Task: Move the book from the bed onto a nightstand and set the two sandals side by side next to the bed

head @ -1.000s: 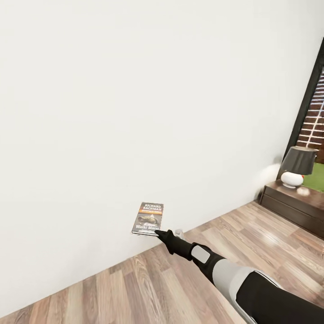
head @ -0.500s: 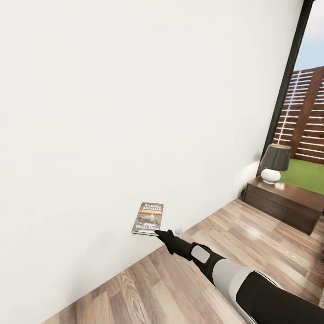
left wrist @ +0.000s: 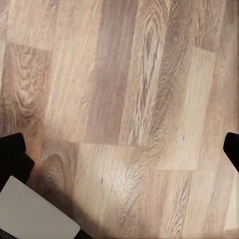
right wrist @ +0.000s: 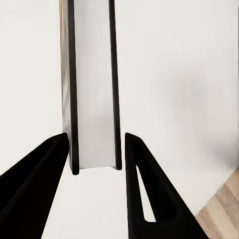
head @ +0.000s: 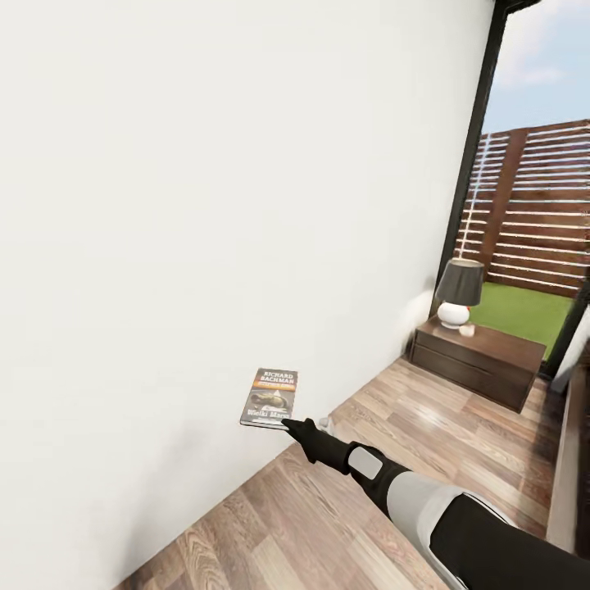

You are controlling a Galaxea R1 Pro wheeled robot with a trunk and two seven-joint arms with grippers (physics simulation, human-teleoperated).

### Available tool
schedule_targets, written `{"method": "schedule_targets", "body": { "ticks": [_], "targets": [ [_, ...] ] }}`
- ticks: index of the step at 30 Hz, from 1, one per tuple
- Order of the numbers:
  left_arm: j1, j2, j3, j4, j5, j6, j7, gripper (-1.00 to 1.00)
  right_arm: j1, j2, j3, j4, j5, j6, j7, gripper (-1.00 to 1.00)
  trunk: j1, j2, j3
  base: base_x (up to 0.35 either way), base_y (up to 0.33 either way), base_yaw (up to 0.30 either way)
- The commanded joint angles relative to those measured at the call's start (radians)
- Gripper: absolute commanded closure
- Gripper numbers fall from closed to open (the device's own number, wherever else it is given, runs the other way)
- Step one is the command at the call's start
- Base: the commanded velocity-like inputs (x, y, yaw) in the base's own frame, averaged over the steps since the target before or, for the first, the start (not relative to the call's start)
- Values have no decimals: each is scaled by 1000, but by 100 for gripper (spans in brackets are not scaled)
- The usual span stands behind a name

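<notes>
My right gripper [head: 288,424] is shut on the book [head: 270,398], a thin paperback with "RICHARD BACHMAN" on its dark cover, and holds it roughly flat in front of the white wall. In the right wrist view the book [right wrist: 92,84] is seen edge-on between the two black fingers [right wrist: 149,189]. The dark-brown nightstand [head: 479,354] stands at the far right by the window. My left gripper [left wrist: 122,149] is open above the wood floor, its fingertips [left wrist: 12,154] far apart. A dark strip at the right border looks like the bed [head: 572,459]. The sandals are out of view.
A lamp [head: 459,291] with a dark shade and white base stands on the nightstand. A tall black-framed window [head: 475,156] shows grass and a slatted wooden fence [head: 533,213]. The white wall [head: 205,205] runs along the left, the plank floor [head: 410,434] leads toward the nightstand.
The view has swung to the right: the nightstand and lamp sit further left in the picture and more window and fence show. The right arm and book keep their place in it.
</notes>
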Motion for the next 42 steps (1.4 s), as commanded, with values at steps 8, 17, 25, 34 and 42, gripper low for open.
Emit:
{"method": "schedule_targets", "body": {
  "ticks": [8,17,25,34,42],
  "targets": [
    [-1,0,4,2,1,-3,-5,-100,-1,1,1,1,-14,8,4,100,0,-1,-1,219,24,-263],
    [-1,2,4,2,1,-3,-6,-100,-1,1,1,1,-14,8,4,100,0,-1,-1,235,165,-263],
    [-1,2,4,2,1,-3,-5,-100,-1,1,1,1,-14,8,4,100,0,-1,-1,243,194,-263],
    [-1,2,4,2,1,-3,-5,-100,-1,1,1,1,-14,8,4,100,0,-1,-1,206,49,-263],
    [-1,2,4,2,1,-3,-5,-100,-1,1,1,1,-14,9,4,100,0,-1,-1,177,5,-263]
  ]
}}
